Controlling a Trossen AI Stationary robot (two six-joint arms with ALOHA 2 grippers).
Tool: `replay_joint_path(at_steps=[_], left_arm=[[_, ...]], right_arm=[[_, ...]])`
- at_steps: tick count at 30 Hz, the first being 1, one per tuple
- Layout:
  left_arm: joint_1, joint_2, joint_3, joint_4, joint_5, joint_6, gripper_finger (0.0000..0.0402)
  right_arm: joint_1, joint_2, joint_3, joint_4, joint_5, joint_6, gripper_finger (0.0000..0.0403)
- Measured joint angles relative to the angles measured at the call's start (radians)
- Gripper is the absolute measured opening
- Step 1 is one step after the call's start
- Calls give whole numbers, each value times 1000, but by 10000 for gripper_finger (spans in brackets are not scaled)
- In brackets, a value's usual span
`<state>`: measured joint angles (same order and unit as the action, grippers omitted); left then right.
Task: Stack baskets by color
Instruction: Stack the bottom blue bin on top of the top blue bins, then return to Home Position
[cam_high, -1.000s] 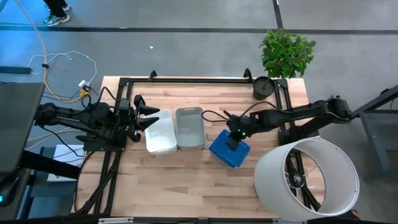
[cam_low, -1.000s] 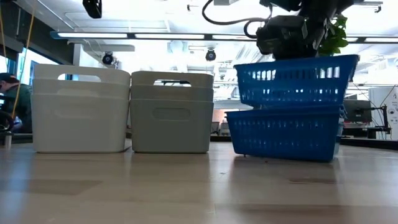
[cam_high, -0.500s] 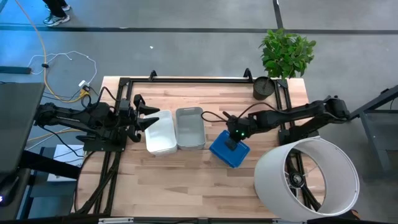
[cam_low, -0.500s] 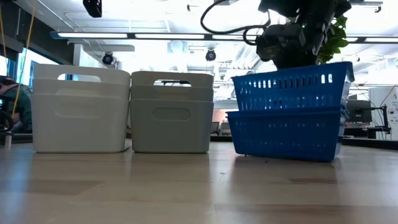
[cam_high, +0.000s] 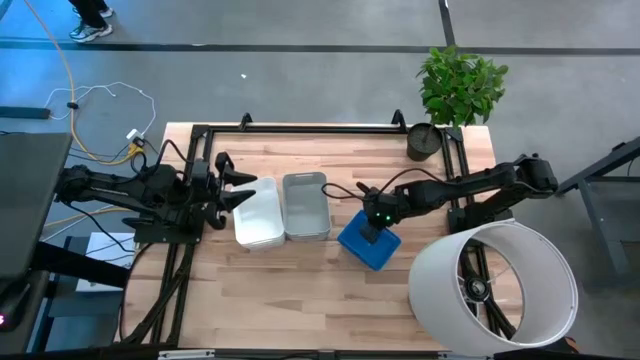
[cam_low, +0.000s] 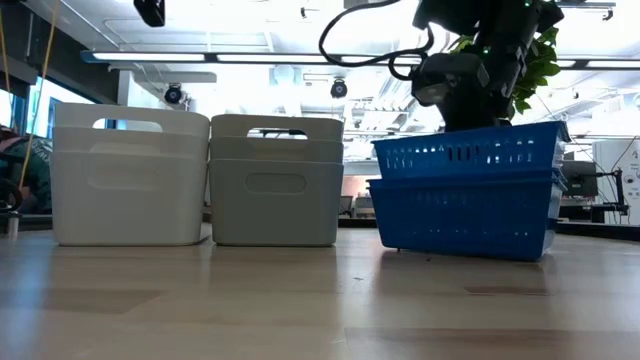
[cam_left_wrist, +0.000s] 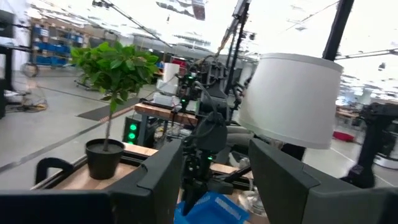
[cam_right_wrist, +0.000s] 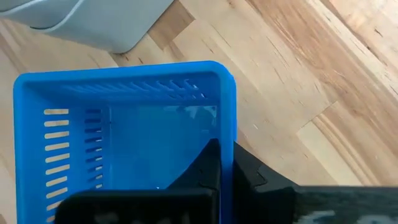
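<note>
Fingers of my right gripper (cam_high: 374, 228) pinch the rim of the upper blue basket (cam_low: 465, 152), nested in the lower blue basket (cam_low: 462, 217). My left gripper (cam_high: 232, 184) waits spread beside the white basket (cam_high: 258, 214).

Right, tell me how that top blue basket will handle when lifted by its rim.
The top blue basket is slotted thin plastic, so probably light and slightly flexible. Held by one wall in the right hand, it may tilt. Nested in the lower blue basket, it could drag that up.
</note>
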<state>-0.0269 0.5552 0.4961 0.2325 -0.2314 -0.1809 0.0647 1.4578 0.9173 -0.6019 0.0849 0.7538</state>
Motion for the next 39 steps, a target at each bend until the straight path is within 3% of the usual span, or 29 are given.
replay_joint_path(at_steps=[3, 6, 14, 18, 25, 29, 34, 39], left_arm=[[0, 0, 0, 0, 36, -3, 174], [0, 0, 0, 0, 40, 1, 174], [0, 0, 0, -3, 39, 12, 174], [0, 0, 0, -3, 37, 16, 174], [0, 0, 0, -20, 38, 0, 174], [0, -10, 0, -23, 49, -34, 174], [0, -13, 0, -37, 36, -44, 174], [0, -13, 0, -75, 24, -83, 174]], right_arm=[[0, 0, 0, 0, -9, -3, 4], [0, 0, 0, 1, -11, -12, 34], [0, -22, 8, -24, -34, -71, 194], [4, -72, -1, -46, 23, -126, 245], [23, -255, -159, 75, 70, -132, 250], [46, -402, -334, 373, 61, -101, 235], [39, -504, -493, 856, 140, -144, 223], [18, -532, -496, 1025, 126, -318, 222]])
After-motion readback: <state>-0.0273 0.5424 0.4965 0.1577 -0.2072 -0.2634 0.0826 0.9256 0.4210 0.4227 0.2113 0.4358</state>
